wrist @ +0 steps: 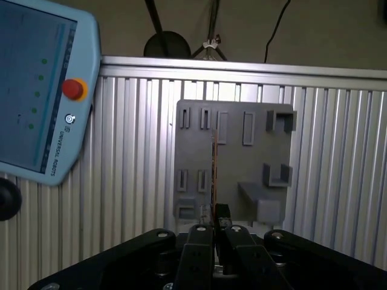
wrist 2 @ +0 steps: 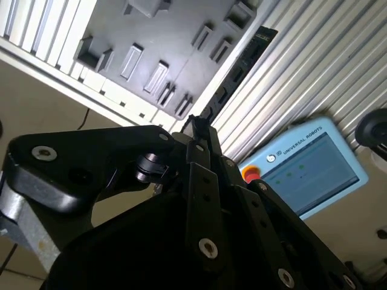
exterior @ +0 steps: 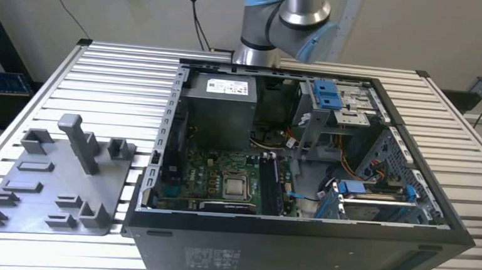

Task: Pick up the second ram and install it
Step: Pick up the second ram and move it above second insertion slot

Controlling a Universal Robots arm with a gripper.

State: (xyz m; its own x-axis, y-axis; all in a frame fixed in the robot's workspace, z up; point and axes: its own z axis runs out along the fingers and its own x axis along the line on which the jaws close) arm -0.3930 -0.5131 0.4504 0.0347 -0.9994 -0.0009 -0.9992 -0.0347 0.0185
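Item 1, at the exterior view's left: a grey fixture plate [exterior: 62, 184] is lying flat on the slatted metal table [exterior: 118, 96], with its upright posts and low slot blocks standing up.

Item 2, centre to the exterior view's right: an open computer case [exterior: 301, 251] is sitting on the same table just beside the plate. It is showing a power supply [exterior: 219, 105], a green motherboard [exterior: 205, 170] with a processor [exterior: 236, 186], and blue-tabbed drive cages [exterior: 327, 93].

Item 3, above the case's far edge: the robot arm [exterior: 294, 19] is rising out of the picture.

Item 4, in both wrist views: the gripper [wrist: 217, 226] [wrist 2: 199, 128] is hanging above the table and looking down at the fixture plate [wrist: 236, 157] [wrist 2: 163, 36]. Its jaws are clenching the second ram by one end.

Item 5, the second ram [wrist: 213, 163] [wrist 2: 242, 60]: it is reaching out from the fingertips clear of the plate. It is appearing edge-on as a thin line in the first wrist view and as a long dark board in the second wrist view.

Item 6, a pale blue teach pendant [wrist: 36, 90] [wrist 2: 314, 166] with a red button [wrist: 72, 89]: it is showing over the table slats, well apart from the plate.
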